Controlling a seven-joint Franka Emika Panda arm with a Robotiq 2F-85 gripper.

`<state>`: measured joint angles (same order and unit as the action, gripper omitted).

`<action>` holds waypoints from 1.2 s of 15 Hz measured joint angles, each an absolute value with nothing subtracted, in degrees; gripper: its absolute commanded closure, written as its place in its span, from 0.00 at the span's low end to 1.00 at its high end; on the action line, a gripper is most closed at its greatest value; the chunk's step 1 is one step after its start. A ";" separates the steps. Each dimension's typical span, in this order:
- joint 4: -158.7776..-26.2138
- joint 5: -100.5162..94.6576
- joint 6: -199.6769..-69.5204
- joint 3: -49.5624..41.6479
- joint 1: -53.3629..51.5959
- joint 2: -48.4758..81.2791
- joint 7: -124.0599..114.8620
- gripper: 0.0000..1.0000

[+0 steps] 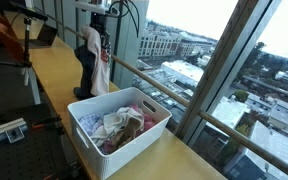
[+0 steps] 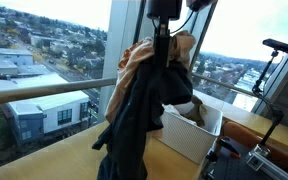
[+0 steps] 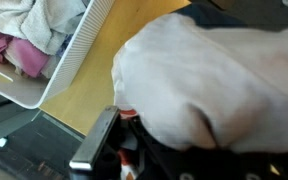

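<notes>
In an exterior view the wooden worktop (image 1: pixel 54 75) runs up the left side. Above it hangs the bundle of clothes (image 1: pixel 94 60), its lower end touching the wood, dangling from the pincer (image 1: pixel 100 24). The pincer is clamped tight on the top of the bundle, its jaws all but met with cloth between them. At about 5 o'clock from the bundle, and apart from it, stands the white basket (image 1: pixel 84 108) with a heap of laundry (image 1: pixel 119 125) inside. Further right, the window (image 1: pixel 234 60) looks out over the city.

Judging from how things lie, the lift is under way: the bundle's top is held up, but its lower end still rests on the worktop. It is neither in the basket nor over it, and it has been set down nowhere. The basket already holds several pieces.

In an exterior view taken from close by, the bundle proves to be two pieces. A pale cloth (image 2: pixel 134 60) sits at 11 o'clock, and a dark garment (image 2: pixel 144 120) trails long below it. The basket here lies at 4 o'clock, partly hidden behind them.

The wrist view looks into the basket at 10 o'clock, where white and pink pieces lie behind its slatted wall. The pale cloth fills that view's right side. It does not show how high the bundle hangs, which both exterior views do.
</notes>
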<state>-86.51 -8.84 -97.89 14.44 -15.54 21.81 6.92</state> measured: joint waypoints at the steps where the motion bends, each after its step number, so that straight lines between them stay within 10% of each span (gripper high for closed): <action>1: -86.81 -8.83 -97.89 14.42 -15.53 22.56 6.92 0.60; 9: -86.68 -8.66 -97.85 13.18 -13.93 23.88 7.82 0.03; 18: -88.40 -6.70 -98.31 9.21 -7.16 21.01 12.93 0.00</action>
